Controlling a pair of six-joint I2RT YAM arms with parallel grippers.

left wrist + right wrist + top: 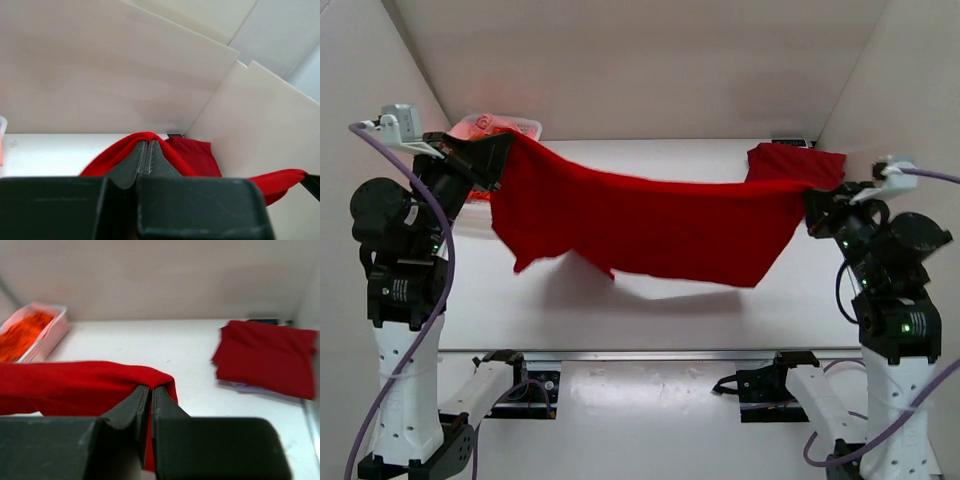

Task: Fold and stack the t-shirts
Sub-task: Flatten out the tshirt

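A deep-red t-shirt (640, 225) hangs stretched in the air between my two grippers, above the white table. My left gripper (503, 150) is shut on its left end, which wraps over the fingertips in the left wrist view (146, 141). My right gripper (812, 203) is shut on its right end, seen in the right wrist view (151, 386). A folded red t-shirt (790, 162) lies at the back right of the table; it also shows in the right wrist view (267, 357) and the left wrist view (195, 155).
A white lattice basket (495, 128) with orange-red contents stands at the back left, also in the right wrist view (37, 332). White walls close in the table on three sides. A pale cloth edge (250, 388) peeks from under the folded shirt.
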